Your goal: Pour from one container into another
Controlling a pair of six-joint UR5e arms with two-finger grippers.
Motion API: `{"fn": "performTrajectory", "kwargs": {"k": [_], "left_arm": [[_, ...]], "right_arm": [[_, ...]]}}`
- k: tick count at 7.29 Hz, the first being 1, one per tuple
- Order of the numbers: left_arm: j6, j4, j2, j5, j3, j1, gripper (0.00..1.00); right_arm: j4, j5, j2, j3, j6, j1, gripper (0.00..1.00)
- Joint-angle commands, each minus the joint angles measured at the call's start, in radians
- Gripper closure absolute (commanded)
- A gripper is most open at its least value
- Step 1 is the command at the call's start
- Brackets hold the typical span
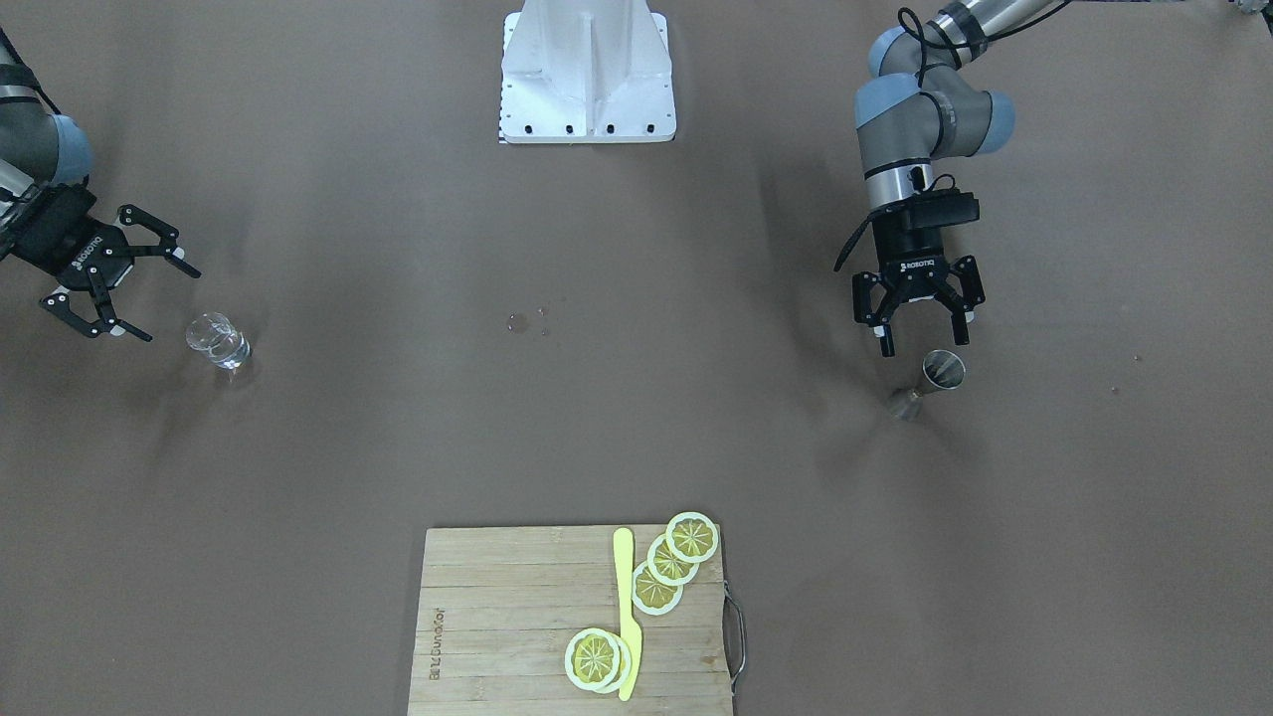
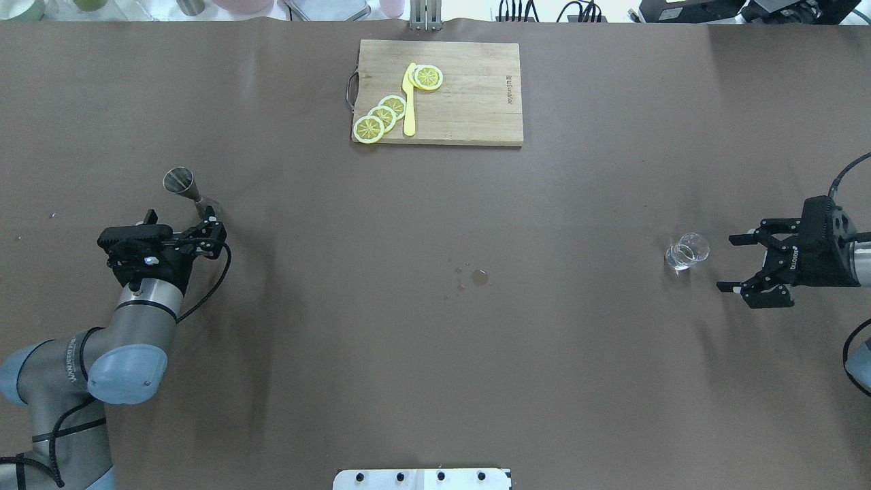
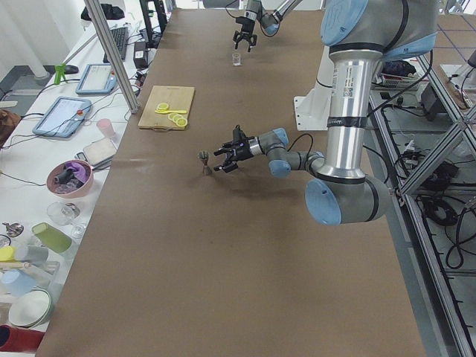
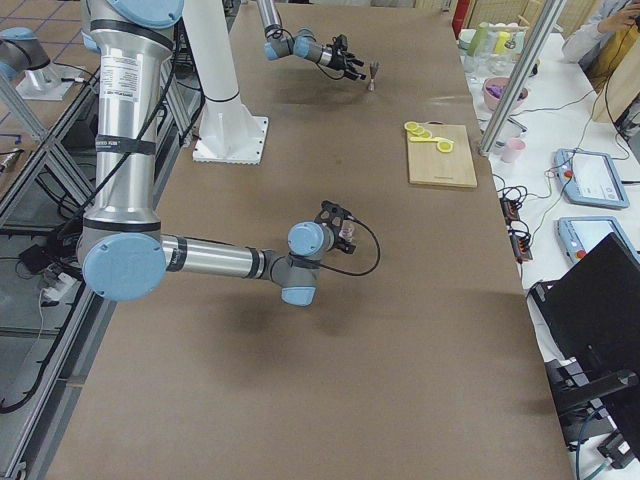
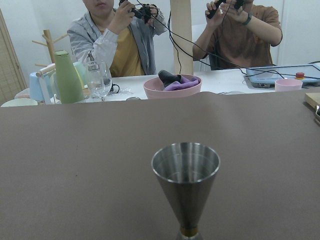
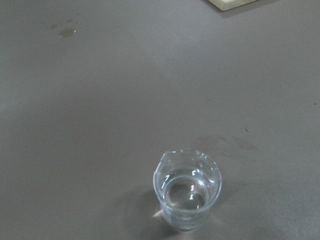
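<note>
A: Why are the two vessels at opposite ends?
B: One per arm, I'd say. The small clear glass beaker [image 1: 217,341], spouted and with some clear liquid in it, stands upright on the brown table [image 1: 636,418] at the robot's right end. The right pincer [image 1: 169,303] is spread, just beside it, not touching. The steel double-cone jigger [image 1: 930,378] stands upright at the left end. The left pincer [image 1: 923,343] is spread, aimed at it, apart. Looks like pre-grasp on both, nothing lifted.
A: Any text?
B: "ROBOTIQ" on both pincers. There's a burned-in mark on the wooden cutting board [image 1: 497,617], too small to read surely. Wet spots [image 1: 517,322] mid-table.
</note>
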Motion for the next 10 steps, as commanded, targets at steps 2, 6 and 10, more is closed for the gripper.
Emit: {"fn": "performTrajectory", "kwargs": {"k": [2,6,10], "left_arm": [[0.0,0.002,-0.08,0.0,0.095,-0.026,0.03],[-0.026,0.002,-0.09,-0.002,0.14,-0.047,0.07],[-0.029,0.0,-0.106,-0.003,0.151,-0.05,0.22]], "right_arm": [[0.037,-0.001,0.011,-0.011,0.001,0.001,0.0],[0.109,0.018,0.014,-0.032,-0.017,-0.002,0.01],[0.132,0.088,0.059,-0.052,-0.02,0.034,0.01]]}}
